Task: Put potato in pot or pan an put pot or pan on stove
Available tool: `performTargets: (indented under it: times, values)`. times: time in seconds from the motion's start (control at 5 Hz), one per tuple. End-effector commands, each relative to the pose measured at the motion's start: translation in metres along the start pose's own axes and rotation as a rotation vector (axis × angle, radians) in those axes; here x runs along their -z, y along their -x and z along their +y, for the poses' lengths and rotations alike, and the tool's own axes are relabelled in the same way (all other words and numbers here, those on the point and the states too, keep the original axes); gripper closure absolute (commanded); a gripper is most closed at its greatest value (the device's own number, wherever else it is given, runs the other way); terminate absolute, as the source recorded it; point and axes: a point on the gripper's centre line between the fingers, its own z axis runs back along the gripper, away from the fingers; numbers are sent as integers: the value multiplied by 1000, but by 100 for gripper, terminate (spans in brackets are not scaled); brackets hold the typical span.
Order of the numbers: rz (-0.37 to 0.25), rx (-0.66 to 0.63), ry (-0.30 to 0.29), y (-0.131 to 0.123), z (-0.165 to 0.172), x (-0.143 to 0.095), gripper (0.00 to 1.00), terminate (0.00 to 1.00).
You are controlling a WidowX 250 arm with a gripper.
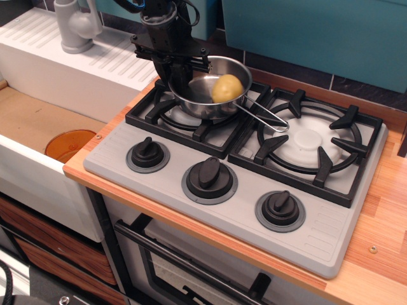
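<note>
The shiny steel saucepan (pixel 206 95) rests on or just above the left burner grate (pixel 166 109) of the grey stove (pixel 191 152), tilted slightly. Its wire-loop handle (pixel 264 117) points right toward the right burner (pixel 310 143). The yellow potato (pixel 226 88) lies inside the pan at its right side. My black gripper (pixel 180 76) comes down from above and is shut on the pan's left rim.
Three dark knobs (pixel 208 177) line the stove front. A white sink unit with a grey tap (pixel 75 25) stands to the left, with an orange disc (pixel 70 145) in the lower basin. A teal wall runs behind. The wooden counter (pixel 381 222) extends right.
</note>
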Motion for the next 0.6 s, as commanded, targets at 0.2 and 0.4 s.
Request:
performTargets:
  times: [0.2, 0.4]
  values:
    - [24, 5, -41, -24, -1, -51, 0, 0]
    - [33, -5, -53, -24, -6, -62, 0, 0]
